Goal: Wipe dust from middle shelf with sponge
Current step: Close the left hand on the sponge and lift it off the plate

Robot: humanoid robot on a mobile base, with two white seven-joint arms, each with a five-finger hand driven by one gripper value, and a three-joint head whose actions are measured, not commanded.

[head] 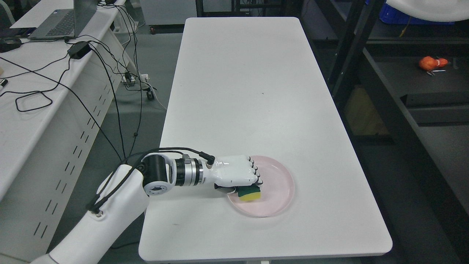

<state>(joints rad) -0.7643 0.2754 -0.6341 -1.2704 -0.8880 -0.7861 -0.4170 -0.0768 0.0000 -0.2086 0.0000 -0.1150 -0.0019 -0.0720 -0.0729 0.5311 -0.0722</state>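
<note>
Reaching in from the lower left, the left robot hand stretches level across the white tabletop, knuckles up, fingers curled down and clamped on the yellow-and-green rectangular sponge. That sponge sits on the left part of the round pale pink plate, its top largely covered by the palm. The thumb is mostly hidden underneath. At right, a dark metal shelf is cut off by the edge.

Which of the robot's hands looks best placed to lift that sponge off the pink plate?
Left. The left hand is already curled over the sponge on the pink plate. No right arm shows in the head view.
</note>
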